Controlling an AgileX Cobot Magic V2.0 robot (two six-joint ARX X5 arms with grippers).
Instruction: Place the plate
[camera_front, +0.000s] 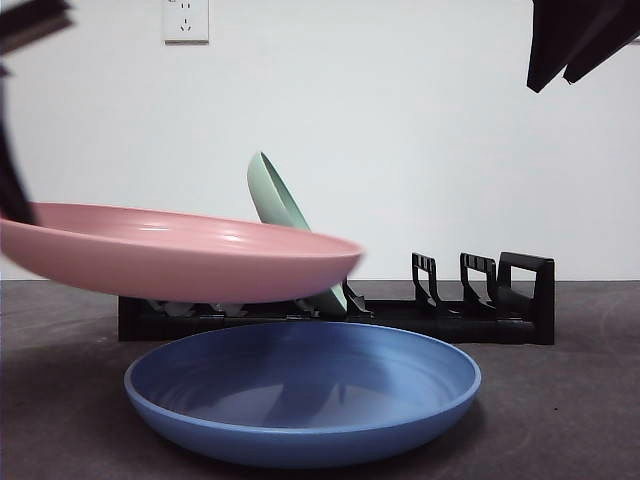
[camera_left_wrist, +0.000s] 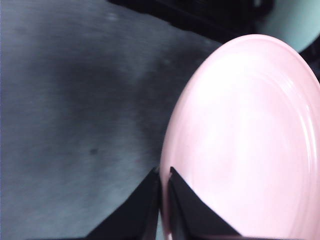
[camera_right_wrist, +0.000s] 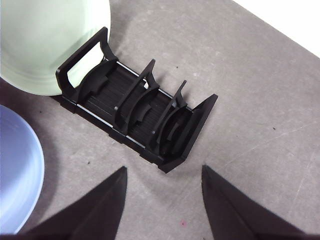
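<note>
Three plates: left hand (camera_left_wrist: 161, 187) clamps pink plate (camera_front: 180, 262) rim above blue plate (camera_front: 300, 395); green plate (camera_front: 285, 215) in rack (camera_front: 480, 310); right hand (camera_right_wrist: 164, 192) open.

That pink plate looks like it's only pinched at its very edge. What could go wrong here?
1. The left gripper is shut on just the rim of the pink plate, held roughly flat in the air; it might tilt or slip free.
2. The blue plate lies right beneath it, so a drop would likely hit it.
3. The green plate already leans in the black rack; the pink one could knock it on the way in.
</note>
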